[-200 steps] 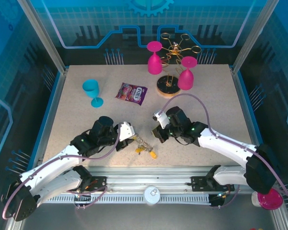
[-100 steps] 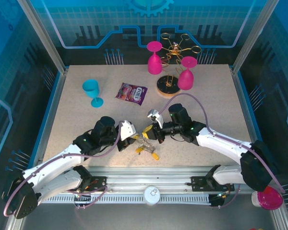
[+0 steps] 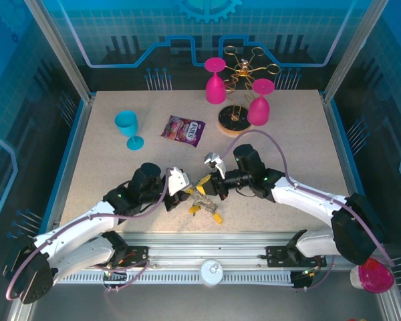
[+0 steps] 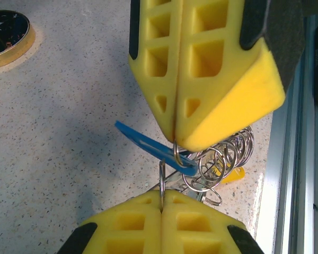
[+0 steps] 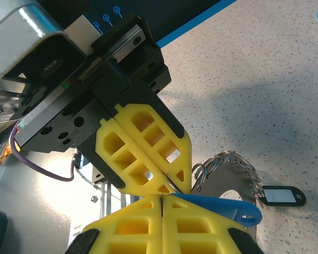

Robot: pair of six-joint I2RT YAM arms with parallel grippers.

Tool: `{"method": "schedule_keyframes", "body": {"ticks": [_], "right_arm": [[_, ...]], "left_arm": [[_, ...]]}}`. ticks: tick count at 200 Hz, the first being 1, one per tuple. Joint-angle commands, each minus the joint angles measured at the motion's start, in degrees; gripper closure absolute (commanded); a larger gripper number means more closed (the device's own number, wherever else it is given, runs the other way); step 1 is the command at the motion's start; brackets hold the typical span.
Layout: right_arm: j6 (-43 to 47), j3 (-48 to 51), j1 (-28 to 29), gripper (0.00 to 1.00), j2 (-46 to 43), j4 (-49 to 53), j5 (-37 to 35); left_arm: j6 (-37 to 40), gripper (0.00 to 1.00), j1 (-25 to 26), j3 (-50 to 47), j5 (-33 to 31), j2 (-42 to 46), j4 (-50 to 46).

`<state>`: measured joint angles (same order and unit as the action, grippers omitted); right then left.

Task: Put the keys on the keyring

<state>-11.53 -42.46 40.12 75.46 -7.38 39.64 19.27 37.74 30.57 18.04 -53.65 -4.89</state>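
Keyring (image 4: 220, 159): my left end effector (image 4: 175, 140) pinches its wire; my right end effector (image 4: 161, 198), tip-to-tip opposite, clamps the blue-tagged key (image 4: 148, 144) just beside.

The speckled table (image 3: 287, 154) bears a teal goblet (image 3: 128, 127), a snack packet (image 3: 183, 130), a rack (image 3: 235, 119) and keys (image 3: 207, 208).

keyring (image 5: 230, 154) partly behind yellow fingers (image 5: 148, 153), keys (image 3: 204, 204) tiny overhead

right claw (image 3: 204, 181) swung left, meeting left claw (image 3: 186, 193) tip to tip at keyring (image 3: 201, 196)
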Motion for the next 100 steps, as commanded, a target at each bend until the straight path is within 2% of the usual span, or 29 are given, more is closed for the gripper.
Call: {"method": "schedule_keyframes", "body": {"ticks": [1, 39, 100], "right_arm": [[1.31, -1.84, 0.4, 1.0, 0.56, 1.5, -0.17], [1.05, -2.45, 0.73, 1.0, 0.84, 1.53, -1.25], [-0.13, -3.93, 0.81, 1.0, 2.32, 4.37, -9.08]], "left_arm": [[-1.57, 1.0, 0.41, -0.42, 1.29, 0.21, 2.77], [-1.58, 1.0, 0.45, -0.42, 1.48, -0.01, 3.21], [-1.16, 1.0, 0.47, -0.68, 1.91, 0.19, 3.68]]}}
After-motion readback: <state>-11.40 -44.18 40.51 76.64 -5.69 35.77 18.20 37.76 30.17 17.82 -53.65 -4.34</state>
